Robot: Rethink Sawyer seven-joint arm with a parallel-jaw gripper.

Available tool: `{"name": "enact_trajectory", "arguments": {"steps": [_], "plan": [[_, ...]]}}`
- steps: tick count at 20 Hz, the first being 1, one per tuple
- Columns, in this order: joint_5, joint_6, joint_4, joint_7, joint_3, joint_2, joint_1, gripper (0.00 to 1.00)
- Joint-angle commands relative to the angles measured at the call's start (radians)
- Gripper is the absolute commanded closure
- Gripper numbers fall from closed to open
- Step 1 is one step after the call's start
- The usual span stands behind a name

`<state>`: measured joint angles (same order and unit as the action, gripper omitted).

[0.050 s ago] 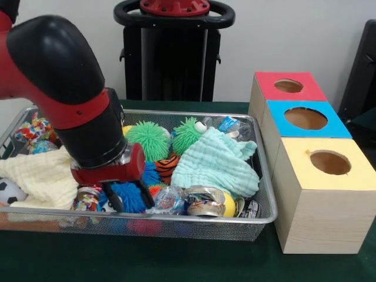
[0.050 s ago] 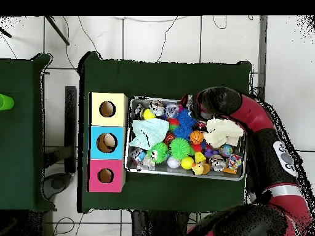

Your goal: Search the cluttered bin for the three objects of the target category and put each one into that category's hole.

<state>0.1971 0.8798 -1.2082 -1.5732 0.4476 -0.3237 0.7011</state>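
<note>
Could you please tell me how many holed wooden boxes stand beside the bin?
3, in a row touching one another beside the wire bin: the yellow-topped box nearest the camera, the blue-topped box in the middle, the red-topped box farthest.

Red-and-black arm (image 1: 64, 88) bent steeply downward from upper left, claw (image 1: 128, 198) pointing down, black fingers (image 1: 113, 198) spread apart.
</note>
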Motion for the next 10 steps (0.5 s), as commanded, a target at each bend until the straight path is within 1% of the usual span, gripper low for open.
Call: {"name": "enact_trajectory", "arguments": {"steps": [1,5,10], "plan": [[0.006,0.137,0.044,0.110,0.045,-0.073,-0.006,0.00],[0.008,0.126,0.038,0.109,0.047,-0.075,-0.003,0.00],[0.025,0.080,0.026,0.118,0.046,-0.059,-0.002,0.00]]}}
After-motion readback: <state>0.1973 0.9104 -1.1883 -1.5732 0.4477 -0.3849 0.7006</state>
